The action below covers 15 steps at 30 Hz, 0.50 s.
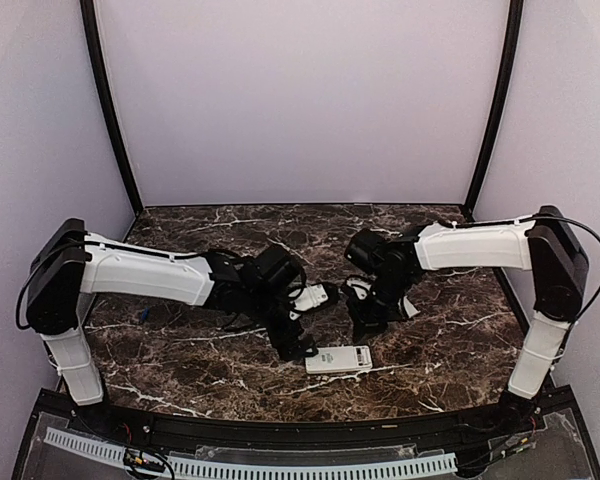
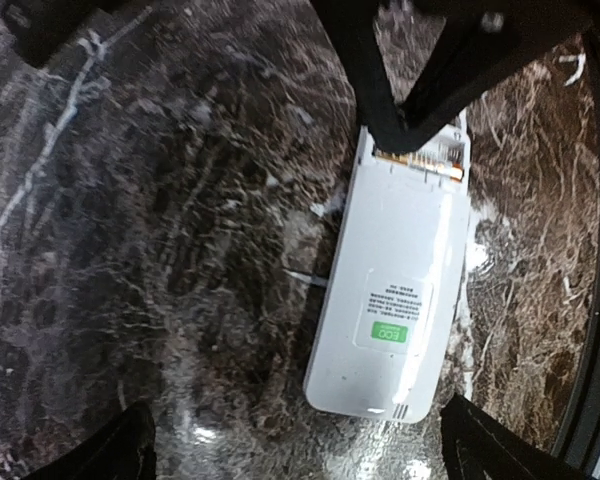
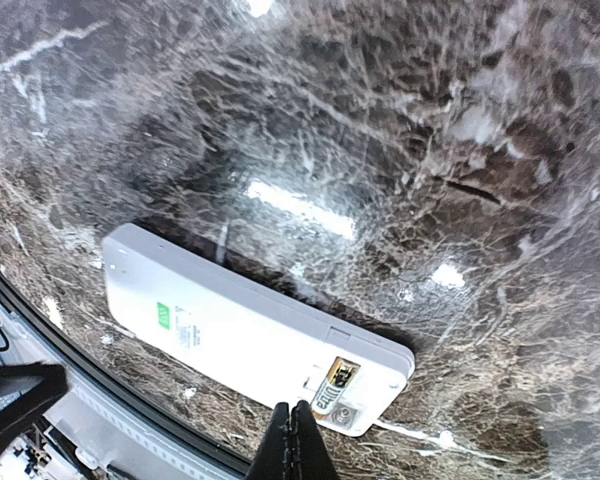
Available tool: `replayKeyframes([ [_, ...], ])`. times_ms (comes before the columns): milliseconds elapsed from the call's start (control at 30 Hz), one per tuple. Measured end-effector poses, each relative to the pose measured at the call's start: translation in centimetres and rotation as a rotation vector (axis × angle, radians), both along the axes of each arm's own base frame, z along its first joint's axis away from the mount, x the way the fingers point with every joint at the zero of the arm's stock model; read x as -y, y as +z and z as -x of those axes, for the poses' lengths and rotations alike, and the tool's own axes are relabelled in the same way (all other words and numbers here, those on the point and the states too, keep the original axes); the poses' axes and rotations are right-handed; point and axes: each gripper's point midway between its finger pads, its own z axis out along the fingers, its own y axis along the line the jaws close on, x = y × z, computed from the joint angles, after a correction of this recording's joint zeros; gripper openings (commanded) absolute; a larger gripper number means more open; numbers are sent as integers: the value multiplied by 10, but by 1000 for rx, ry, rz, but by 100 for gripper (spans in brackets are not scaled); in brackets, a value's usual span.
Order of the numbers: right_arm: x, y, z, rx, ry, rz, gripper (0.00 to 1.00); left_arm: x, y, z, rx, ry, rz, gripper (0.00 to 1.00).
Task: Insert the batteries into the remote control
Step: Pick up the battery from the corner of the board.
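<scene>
1. Your remote control [image 1: 338, 360] lies flat on the table [image 1: 180, 350], near the front edge and about midway between the two arms.
2. In the top view its long axis runs nearly left to right, only slightly tilted. The end with the opened battery compartment [image 3: 337, 385] points toward the right arm. The rounded, closed end points toward the left arm.
3. It rests face down, so you see the back: a smooth white plastic shell, a slim rectangle with softly rounded corners. A small green sticker [image 2: 388, 330] with fine print above it sits toward the closed end.
4. At the compartment end the shell is cut away, and a battery shows in the recess.
5. Your left gripper [image 2: 305, 450] hangs over the closed end. Its black fingers are spread wide at the bottom corners of its wrist view, and they hold nothing. The remote lies between their lines but apart from both pads.
6. Your right gripper [image 3: 295, 440] has its two fingers pressed together into one narrow black tip. That tip sits right at the compartment end of the remote. Nothing is pinched between the fingers, but you cannot tell whether the tip bears down on the shell.
7. The table is polished dark brown marble veined with white, glossy enough to show bright reflections of the lamps beside the remote.
</scene>
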Motion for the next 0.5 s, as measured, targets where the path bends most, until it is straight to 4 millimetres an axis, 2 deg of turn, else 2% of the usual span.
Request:
replayKeyframes([
  [167, 1, 20, -12, 60, 11, -18, 3, -12, 63, -28, 16, 104, 152, 99],
  [267, 5, 31, -18, 100, 11, -30, 4, -42, 94, -65, 18, 284, 227, 99],
  [300, 7, 34, -20, 113, 12, -35, 5, -60, 101, -83, 12, 375, 249, 99],
  [367, 8, 39, -24, 135, 16, -43, 6, -113, 106, -125, 11, 611, 270, 99],
  [400, 9, 41, -25, 145, 23, -45, 7, -139, 104, -141, 10, 714, 269, 99],
  [433, 10, 41, -26, 155, 31, -45, 8, -177, 98, -159, 10, 859, 260, 99],
  [500, 10, 41, -28, 168, 44, -45, 9, -237, 81, -175, -8, 1073, 227, 99],
])
